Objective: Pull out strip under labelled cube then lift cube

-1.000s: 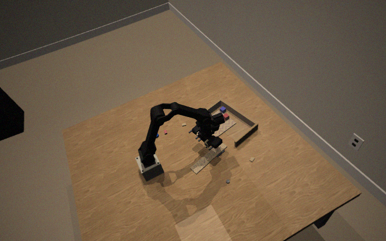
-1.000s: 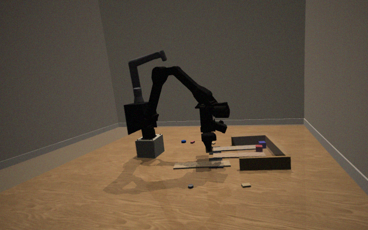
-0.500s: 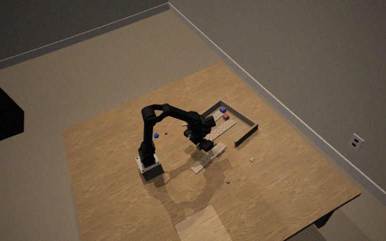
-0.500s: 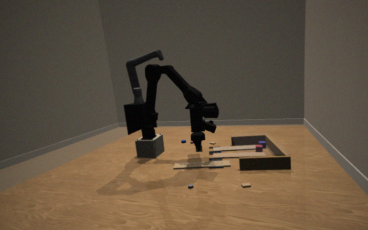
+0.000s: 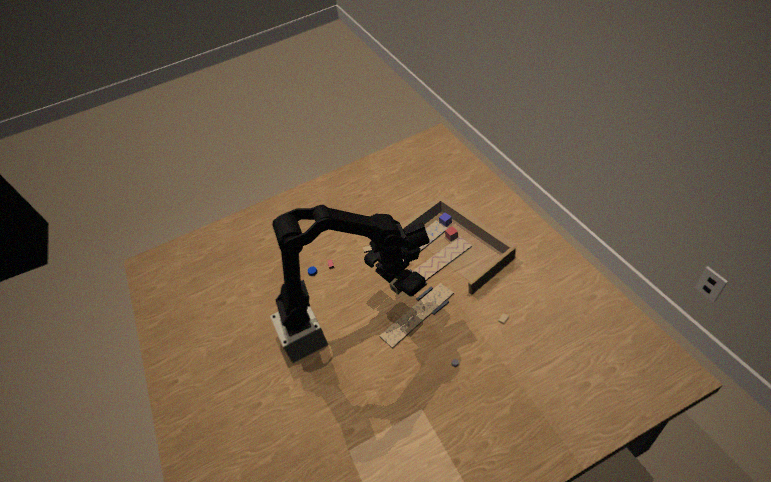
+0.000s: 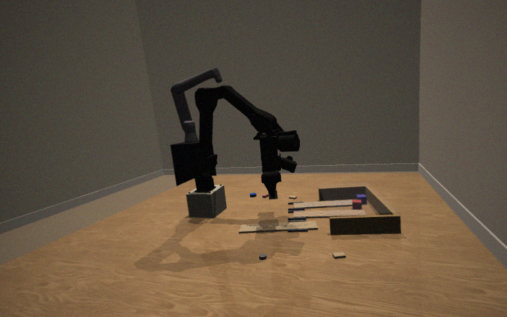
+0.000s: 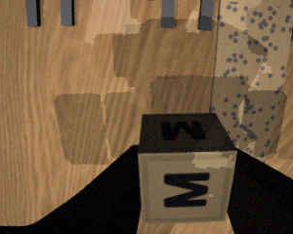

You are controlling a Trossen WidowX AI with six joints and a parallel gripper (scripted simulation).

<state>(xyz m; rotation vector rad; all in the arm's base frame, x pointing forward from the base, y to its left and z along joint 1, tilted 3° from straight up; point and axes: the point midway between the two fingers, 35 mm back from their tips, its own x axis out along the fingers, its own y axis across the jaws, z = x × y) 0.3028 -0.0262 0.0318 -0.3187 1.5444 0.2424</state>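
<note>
Though narrowed, tool (image 5: 399, 288) (image 6: 273, 198) (image 7: 180, 154) gripping M-cube (image 7: 187, 187).

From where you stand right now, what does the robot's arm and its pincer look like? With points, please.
The arm (image 5: 347, 222) (image 6: 243, 110) is dark black all over, with chunky joints and smooth links between them. Its pincer (image 6: 273, 196) (image 7: 180, 154) is black too, with fingers that taper. I can't make out any markings.

Between the speckled flat strip (image 5: 390, 338) (image 6: 255, 228) (image 7: 230, 58) and the worktop's (image 5: 244, 413) (image 6: 168, 287) near edge, a low pass meets only a small grey disc (image 5: 454, 363) (image 6: 262, 256) and a thin beige tile (image 5: 503, 318) (image 6: 338, 255). Toward the right edge, the dark tray's upright walls (image 5: 491, 271) (image 6: 364, 225) block sideways travel at worktop height.
</note>
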